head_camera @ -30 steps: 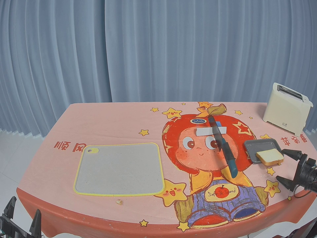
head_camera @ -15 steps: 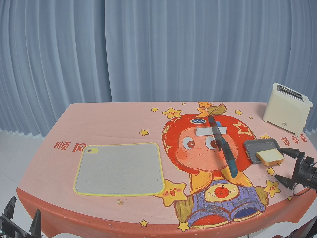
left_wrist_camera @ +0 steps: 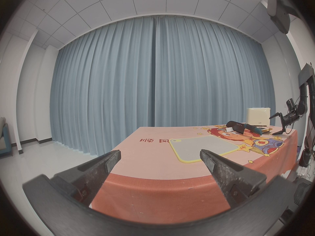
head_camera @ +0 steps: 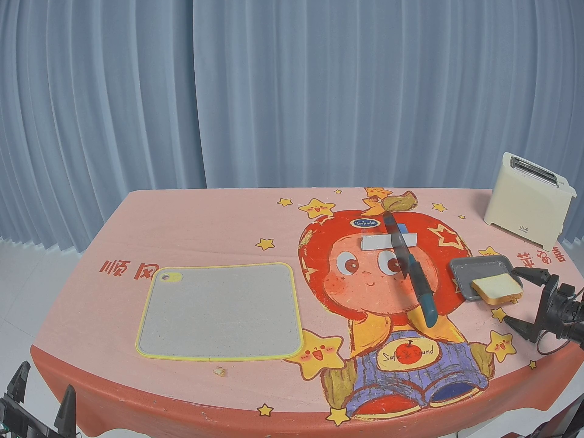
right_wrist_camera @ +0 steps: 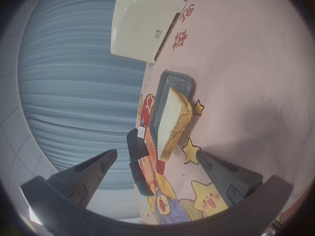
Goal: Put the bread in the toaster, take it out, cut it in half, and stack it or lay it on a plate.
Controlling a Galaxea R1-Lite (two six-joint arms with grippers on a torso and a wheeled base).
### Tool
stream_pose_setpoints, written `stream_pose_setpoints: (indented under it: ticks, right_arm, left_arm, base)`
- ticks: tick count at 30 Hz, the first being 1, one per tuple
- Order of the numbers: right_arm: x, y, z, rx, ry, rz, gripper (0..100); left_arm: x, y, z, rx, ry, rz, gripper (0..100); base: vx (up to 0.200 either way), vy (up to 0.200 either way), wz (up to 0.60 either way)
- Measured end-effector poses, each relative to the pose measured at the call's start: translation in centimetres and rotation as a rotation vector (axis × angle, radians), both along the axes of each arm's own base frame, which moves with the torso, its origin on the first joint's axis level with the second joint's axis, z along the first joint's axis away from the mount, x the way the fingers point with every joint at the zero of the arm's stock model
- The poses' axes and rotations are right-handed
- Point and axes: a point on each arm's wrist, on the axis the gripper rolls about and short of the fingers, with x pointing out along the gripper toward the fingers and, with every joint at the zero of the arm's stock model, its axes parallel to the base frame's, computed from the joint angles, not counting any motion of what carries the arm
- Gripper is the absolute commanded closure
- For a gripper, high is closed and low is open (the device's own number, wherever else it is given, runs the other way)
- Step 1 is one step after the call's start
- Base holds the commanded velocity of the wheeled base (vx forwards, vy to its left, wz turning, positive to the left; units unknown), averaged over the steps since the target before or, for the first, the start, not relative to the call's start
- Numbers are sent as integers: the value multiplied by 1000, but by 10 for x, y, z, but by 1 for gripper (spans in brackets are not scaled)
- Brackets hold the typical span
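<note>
Right gripper (head_camera: 511, 295), fingers apart, is hovering just beside bread slice (head_camera: 497, 288) overhanging grey tray (head_camera: 471, 267), risking shoving it off or crushing it

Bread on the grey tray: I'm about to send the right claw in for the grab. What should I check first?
1. Right claw open and empty: ok, jaws spread wide.
2. Bread exposed for a grasp: ok, it overhangs the tray edge nearest the claw.
3. Claw lined up: ok, roughly; the right wrist view shows the slice ahead, between the fingers' lines.
4. Toaster slot free: cannot tell, its inside is dark.
5. Knife clear of the path: ok, it lies apart from the tray, on the far side from the claw.
6. Left claw out of the way: ok, open, low, far from the bread.
</note>
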Motion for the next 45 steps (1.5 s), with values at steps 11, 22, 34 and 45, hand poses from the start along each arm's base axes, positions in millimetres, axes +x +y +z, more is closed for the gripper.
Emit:
stream_pose_setpoints:
  ticks: [11,22,34,45]
  right_arm:
    - [8,-3,-3,8,15,3,0]
    - [22,-3,-3,9,18,18,0]
    - [26,-4,-4,10,21,19,100]
    - [16,1,-14,24,88,19,100]
  left_arm:
    - [0,0,0,0,0,0,0]
    - [0,0,0,0,0,0,0]
    - [0,0,0,0,1,0,0]
    - [0,0,0,0,0,0,0]
  base:
    - [0,0,0]
    - [0,0,0]
    - [0,0,0]
    - [0,0,0]
